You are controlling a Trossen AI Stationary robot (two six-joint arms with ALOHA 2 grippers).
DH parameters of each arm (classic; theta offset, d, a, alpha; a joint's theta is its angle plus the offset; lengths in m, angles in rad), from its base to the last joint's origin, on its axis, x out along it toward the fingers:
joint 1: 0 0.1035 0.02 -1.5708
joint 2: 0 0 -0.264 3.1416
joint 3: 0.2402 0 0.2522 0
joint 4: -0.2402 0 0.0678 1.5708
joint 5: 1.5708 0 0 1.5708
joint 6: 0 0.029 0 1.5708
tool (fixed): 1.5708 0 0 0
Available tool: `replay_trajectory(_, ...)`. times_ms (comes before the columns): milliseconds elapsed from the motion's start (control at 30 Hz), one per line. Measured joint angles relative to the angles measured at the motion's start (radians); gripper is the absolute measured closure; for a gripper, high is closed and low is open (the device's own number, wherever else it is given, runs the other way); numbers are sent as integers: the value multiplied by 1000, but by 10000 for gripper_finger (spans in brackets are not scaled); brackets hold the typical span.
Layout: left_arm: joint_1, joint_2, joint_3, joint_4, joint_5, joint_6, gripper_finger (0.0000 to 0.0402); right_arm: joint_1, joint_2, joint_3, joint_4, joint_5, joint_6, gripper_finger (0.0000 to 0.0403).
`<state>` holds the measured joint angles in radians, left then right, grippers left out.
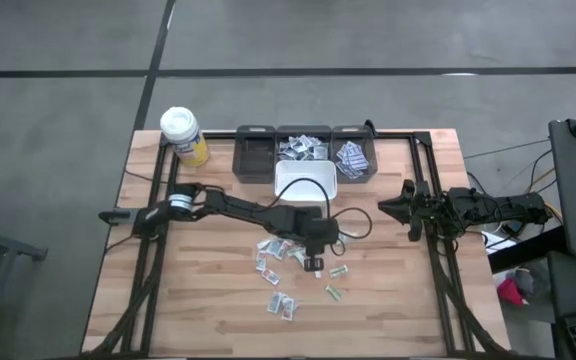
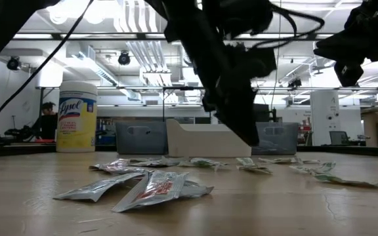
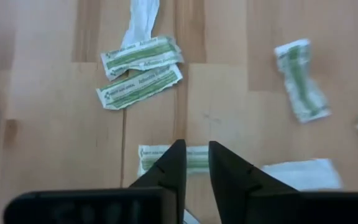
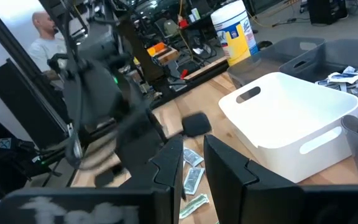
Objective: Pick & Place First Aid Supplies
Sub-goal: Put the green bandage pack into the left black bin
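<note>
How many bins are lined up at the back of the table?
4: three grey bins in a row, left, middle and right, plus a white bin just in front of the middle one.

Flat packets (image 2: 151,187) lay scattered across the table (image 2: 254,210); a white bin (image 2: 205,141) and yellow bottle (image 2: 77,117) stood behind them.

A yellow wipes bottle (image 1: 184,137) stands near the white bin (image 1: 305,184).
</note>
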<state>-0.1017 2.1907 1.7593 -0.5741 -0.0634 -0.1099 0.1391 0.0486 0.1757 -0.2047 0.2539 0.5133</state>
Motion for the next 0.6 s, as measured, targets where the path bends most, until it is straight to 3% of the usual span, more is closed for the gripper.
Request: replay_trajectory(600, 9, 36, -12, -10, -70, 27, 325, 0, -1, 0, 0, 0, 0, 339)
